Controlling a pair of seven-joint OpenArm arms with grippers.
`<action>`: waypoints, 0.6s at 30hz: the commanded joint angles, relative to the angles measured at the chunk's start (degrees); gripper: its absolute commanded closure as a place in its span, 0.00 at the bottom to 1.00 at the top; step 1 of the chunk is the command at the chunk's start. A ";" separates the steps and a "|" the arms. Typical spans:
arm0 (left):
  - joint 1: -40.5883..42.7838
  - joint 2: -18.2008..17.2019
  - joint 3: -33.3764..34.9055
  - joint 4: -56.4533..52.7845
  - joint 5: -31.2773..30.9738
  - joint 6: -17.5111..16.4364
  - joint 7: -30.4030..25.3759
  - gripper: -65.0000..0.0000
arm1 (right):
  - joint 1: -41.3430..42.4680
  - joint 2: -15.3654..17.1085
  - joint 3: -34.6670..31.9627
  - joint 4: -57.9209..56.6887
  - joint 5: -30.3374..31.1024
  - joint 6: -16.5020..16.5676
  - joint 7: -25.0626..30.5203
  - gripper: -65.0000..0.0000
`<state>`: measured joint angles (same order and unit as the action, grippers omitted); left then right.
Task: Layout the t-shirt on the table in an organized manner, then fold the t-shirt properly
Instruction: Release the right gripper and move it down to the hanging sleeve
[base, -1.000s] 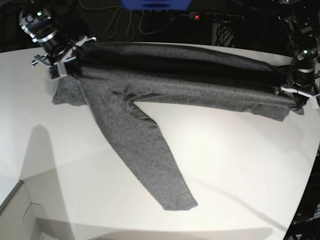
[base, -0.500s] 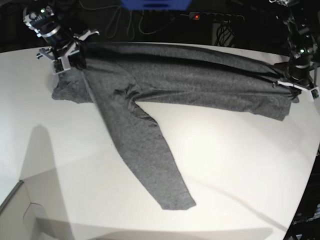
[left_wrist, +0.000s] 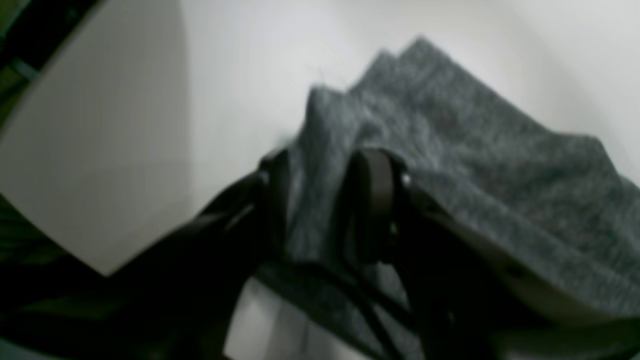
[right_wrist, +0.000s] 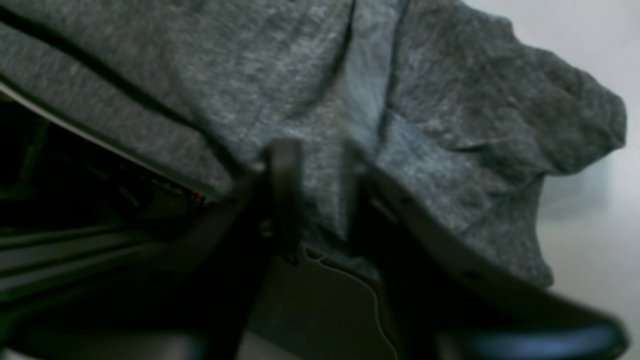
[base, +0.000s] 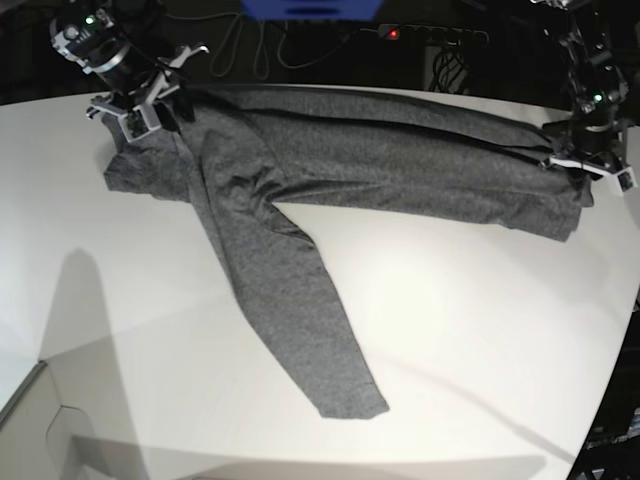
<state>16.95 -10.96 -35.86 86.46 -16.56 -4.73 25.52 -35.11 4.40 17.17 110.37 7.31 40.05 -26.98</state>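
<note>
Judging by the layout, the release should go cleanly: lift both arms straight off so the cloth stays flat. The left gripper (left_wrist: 325, 205) has its jaws apart with the t-shirt (base: 380, 165) edge loose between them. The right gripper (right_wrist: 320, 190) likewise stands parted around a fold. The shirt lies on the table (base: 480, 340), stretched between both grippers, one sleeve trailing away from them.

T-shirt (base: 380, 165) is lying across the table's (base: 480, 330) far side, one sleeve (base: 290, 310) extending toward the near edge.
</note>
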 joint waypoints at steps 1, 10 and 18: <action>-0.20 -0.60 -1.29 0.89 -0.10 0.20 -1.65 0.67 | -0.27 0.39 1.34 1.50 0.64 -0.05 1.27 0.67; 1.03 0.28 -4.01 0.89 -0.19 0.20 -1.65 0.66 | 1.31 -1.02 10.48 3.35 1.00 -0.05 1.36 0.54; 1.03 0.28 -4.19 1.06 -0.19 0.20 -1.65 0.66 | 13.09 -3.13 7.40 3.44 0.64 -0.05 0.48 0.49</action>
<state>18.06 -9.87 -39.64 86.52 -16.64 -4.56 25.02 -22.26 1.02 24.32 112.97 7.05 39.83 -28.10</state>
